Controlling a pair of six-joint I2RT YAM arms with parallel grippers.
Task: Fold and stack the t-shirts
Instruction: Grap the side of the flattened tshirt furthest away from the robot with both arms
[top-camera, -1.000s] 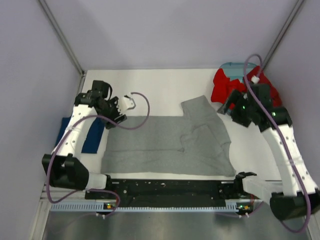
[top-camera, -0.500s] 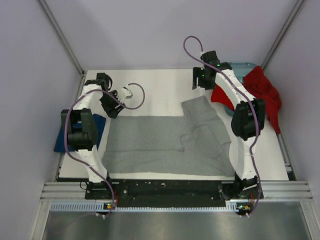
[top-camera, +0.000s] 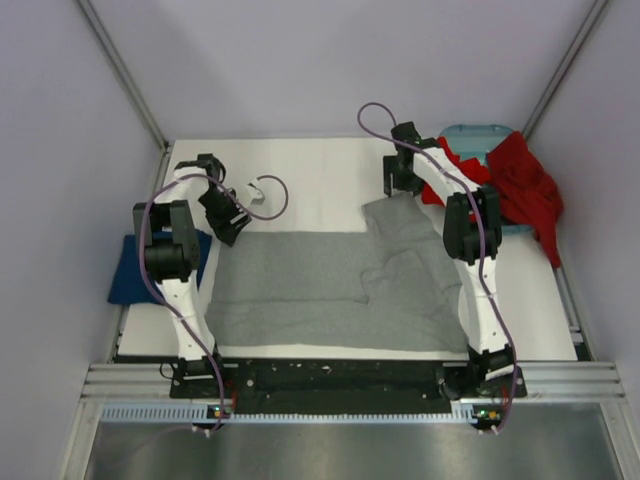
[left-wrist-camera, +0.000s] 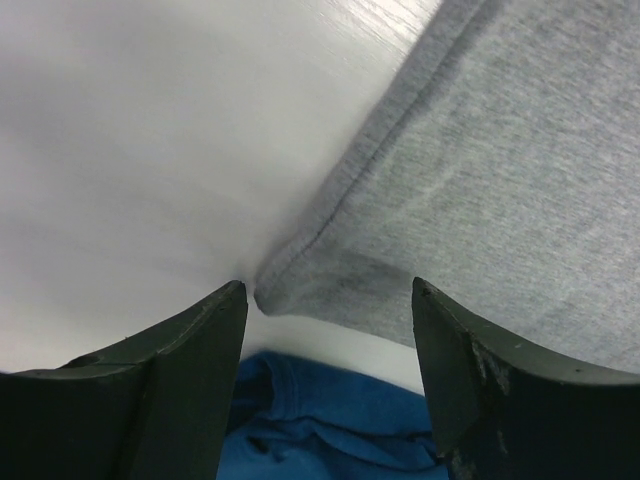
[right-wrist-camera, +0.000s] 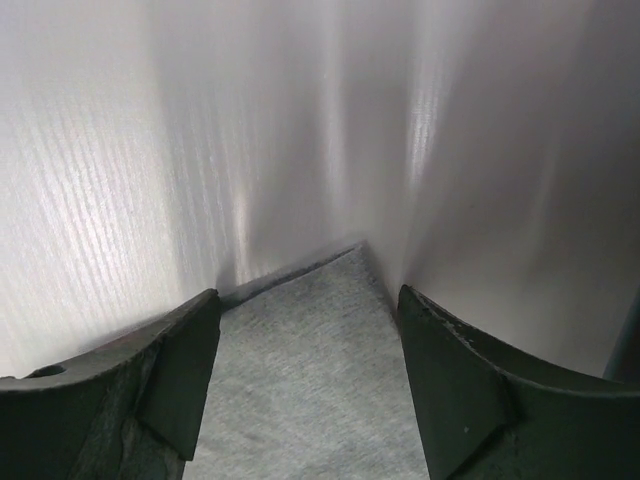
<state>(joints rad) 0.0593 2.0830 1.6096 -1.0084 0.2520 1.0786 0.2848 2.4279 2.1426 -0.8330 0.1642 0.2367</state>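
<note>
Between the wide-spread jaws of your left gripper (left-wrist-camera: 330, 300), a hemmed corner of the grey t-shirt (left-wrist-camera: 500, 170) is lying flat on the white table (left-wrist-camera: 150, 130), with nothing gripped. Across the table, your right gripper (right-wrist-camera: 310, 300) is hanging just as wide, its fingers (right-wrist-camera: 470, 400) flanking the pointed far corner of the same shirt, no cloth pinched there either. Heather grey and soft-looking, the shirt is spreading across the middle of the table in the top view, its left part lying smooth while its right part is showing overlapping folds and creases, one flap reaching toward the far edge. Left of your left gripper, a navy blue t-shirt (left-wrist-camera: 320, 440) is lying at the table's left edge, just beside the grey corner. At the far right corner, bright red t-shirts (top-camera: 520, 185) are bunching in a heap, draping over a teal basket (top-camera: 470, 133) and spilling onto the table.
</note>
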